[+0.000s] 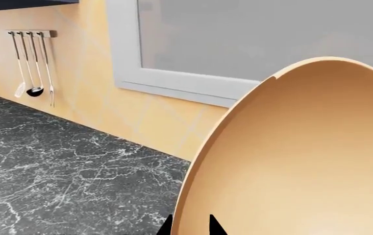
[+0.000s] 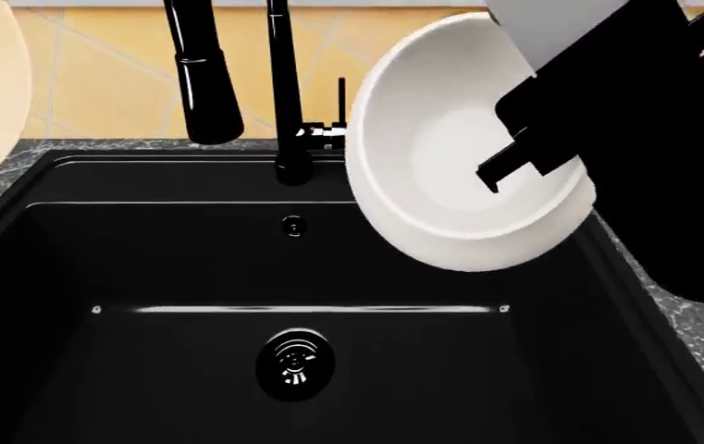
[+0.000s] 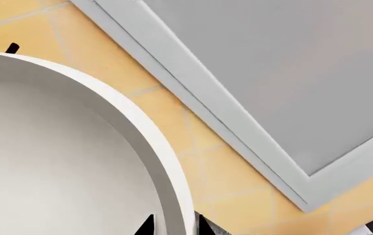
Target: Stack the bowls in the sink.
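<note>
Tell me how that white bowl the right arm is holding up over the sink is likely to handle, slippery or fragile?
The white bowl looks glossy and smooth, so it is probably slippery. The right gripper pinches only its thin rim, so it may swivel or slide in that hold. It looks rigid, perhaps ceramic, and could chip if dropped into the hard black sink.

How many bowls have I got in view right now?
2. The white bowl is held tilted above the sink's back right; the tan bowl is in the left gripper, off its left side.
</note>
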Available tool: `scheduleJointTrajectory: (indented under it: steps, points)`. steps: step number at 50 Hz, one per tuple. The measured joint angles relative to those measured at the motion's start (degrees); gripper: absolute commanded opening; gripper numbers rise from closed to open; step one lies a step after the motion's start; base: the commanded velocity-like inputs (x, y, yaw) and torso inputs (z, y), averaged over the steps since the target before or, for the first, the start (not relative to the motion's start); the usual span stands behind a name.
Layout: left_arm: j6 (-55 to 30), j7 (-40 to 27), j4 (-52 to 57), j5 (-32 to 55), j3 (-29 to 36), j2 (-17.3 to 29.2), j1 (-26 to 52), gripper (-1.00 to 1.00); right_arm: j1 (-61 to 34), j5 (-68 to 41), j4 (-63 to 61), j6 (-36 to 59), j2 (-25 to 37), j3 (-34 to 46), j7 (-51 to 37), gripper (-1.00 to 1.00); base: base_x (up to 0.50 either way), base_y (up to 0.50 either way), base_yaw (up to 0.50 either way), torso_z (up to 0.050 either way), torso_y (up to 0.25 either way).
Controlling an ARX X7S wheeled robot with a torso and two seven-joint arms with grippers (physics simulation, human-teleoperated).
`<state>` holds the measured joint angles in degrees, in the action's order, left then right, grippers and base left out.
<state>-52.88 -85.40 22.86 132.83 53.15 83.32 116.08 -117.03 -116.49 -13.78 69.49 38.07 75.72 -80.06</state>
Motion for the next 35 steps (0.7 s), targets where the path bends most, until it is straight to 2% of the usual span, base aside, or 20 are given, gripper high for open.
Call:
scheduleJointTrajectory:
  steps: [35]
  points:
    - [2.1,1.8,1.0,-1.4,-0.1,0.9,-2.7,-1.00,9.1,1.4,-1.5,-5.2,-3.2,0.4,7.5,-1.00,0.00,0.00,0.00,0.000,0.000]
